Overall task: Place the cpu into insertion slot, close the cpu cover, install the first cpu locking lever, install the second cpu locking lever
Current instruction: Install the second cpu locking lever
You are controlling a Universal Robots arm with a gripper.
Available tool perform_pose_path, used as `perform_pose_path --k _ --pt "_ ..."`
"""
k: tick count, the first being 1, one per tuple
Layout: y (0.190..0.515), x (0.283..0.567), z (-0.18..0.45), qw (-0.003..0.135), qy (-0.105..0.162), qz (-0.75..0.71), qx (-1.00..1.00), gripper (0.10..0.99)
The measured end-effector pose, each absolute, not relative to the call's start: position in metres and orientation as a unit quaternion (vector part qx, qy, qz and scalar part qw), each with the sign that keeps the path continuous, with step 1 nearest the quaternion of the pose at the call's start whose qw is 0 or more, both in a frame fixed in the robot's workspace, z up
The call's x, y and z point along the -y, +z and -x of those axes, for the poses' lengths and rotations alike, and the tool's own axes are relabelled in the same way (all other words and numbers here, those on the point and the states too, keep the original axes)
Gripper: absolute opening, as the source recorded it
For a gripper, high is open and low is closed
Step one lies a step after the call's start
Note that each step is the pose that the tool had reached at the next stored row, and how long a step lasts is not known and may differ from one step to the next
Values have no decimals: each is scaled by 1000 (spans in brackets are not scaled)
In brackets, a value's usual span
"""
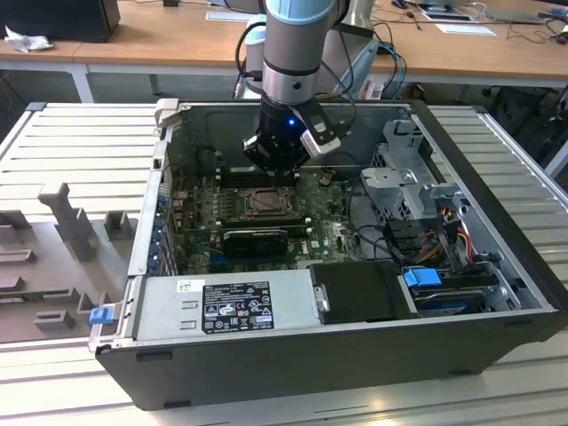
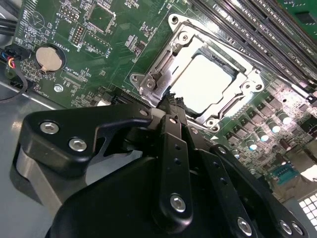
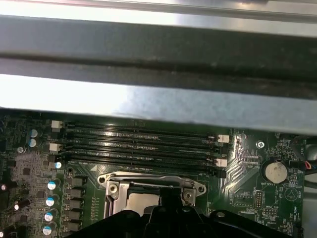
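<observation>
The cpu [image 2: 208,82] lies flat in the insertion slot [image 1: 263,203] on the green board, its pale metal top showing through the window of the cpu cover [image 2: 166,64]. The silver cover frame lies down around the chip. In the first wrist view the cpu [image 3: 141,201] and the slot's silver rim [image 3: 148,179] sit just beyond the black fingers. My gripper [image 2: 172,101] hangs low over the slot's edge, its tips drawn together at a corner of the frame, nothing seen between them. In the exterior view the gripper [image 1: 277,173] stands just above the slot.
Long black memory slots [image 3: 141,144] run beside the slot. A coin battery [image 2: 50,59] sits on the board. The case wall [image 3: 158,54] rises close behind. A drive cage [image 1: 413,182] and cables fill the exterior view's right; a power supply [image 1: 226,306] lies in front.
</observation>
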State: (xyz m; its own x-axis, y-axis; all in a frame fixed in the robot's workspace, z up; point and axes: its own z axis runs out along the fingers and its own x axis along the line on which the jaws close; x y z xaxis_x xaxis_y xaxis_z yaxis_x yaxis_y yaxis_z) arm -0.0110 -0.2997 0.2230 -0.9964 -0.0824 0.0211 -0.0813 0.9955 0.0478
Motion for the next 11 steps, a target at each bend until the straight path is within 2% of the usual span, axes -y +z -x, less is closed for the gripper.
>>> perform_pose_path --k 11 --pt "236 305 11 12 -23 -41 999 106"
